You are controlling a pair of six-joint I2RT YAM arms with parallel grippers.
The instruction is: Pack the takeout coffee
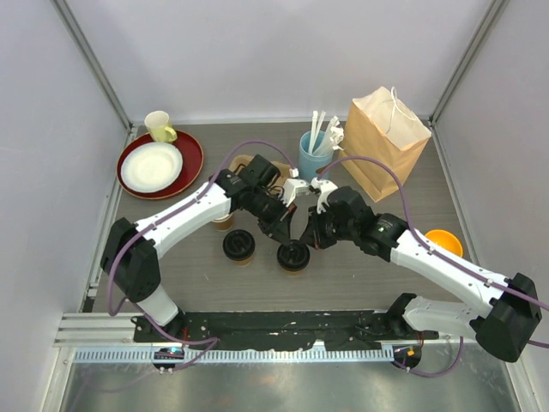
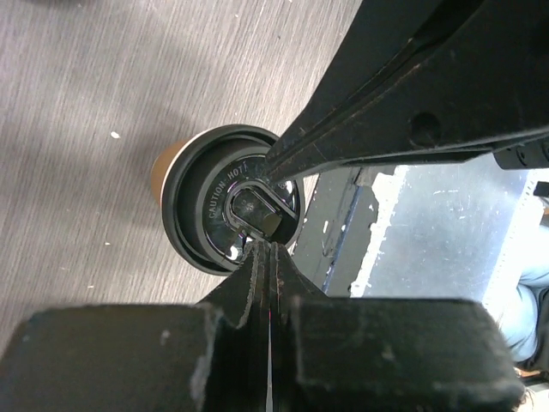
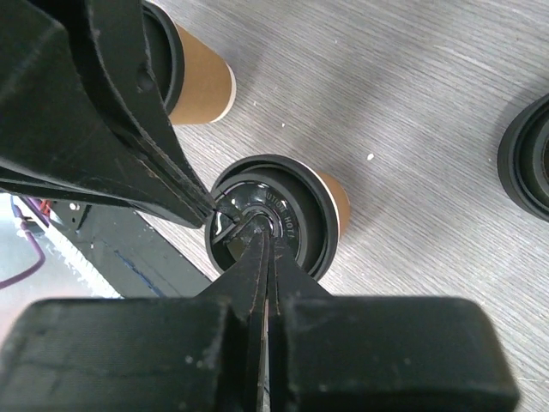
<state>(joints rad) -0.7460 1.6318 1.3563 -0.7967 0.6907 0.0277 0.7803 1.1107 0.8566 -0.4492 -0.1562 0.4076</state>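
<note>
Grey table (image 1: 343,279), arms (image 1: 184,219) (image 1: 429,257) bent inward, closed end effectors (image 1: 284,234) (image 1: 305,237) atop lidded cup (image 1: 293,257)

The cup (image 2: 165,170) stands near the middle of the frame on the grey table (image 2: 86,86). Its black lid (image 2: 196,199) carries the words CAUTION HOT. The left gripper (image 2: 264,249) comes up from the bottom edge, fingers pressed together, tips at the lid's lower edge. The right gripper (image 2: 271,166) comes in from the upper right, also closed, with its tip on the lid.
</note>
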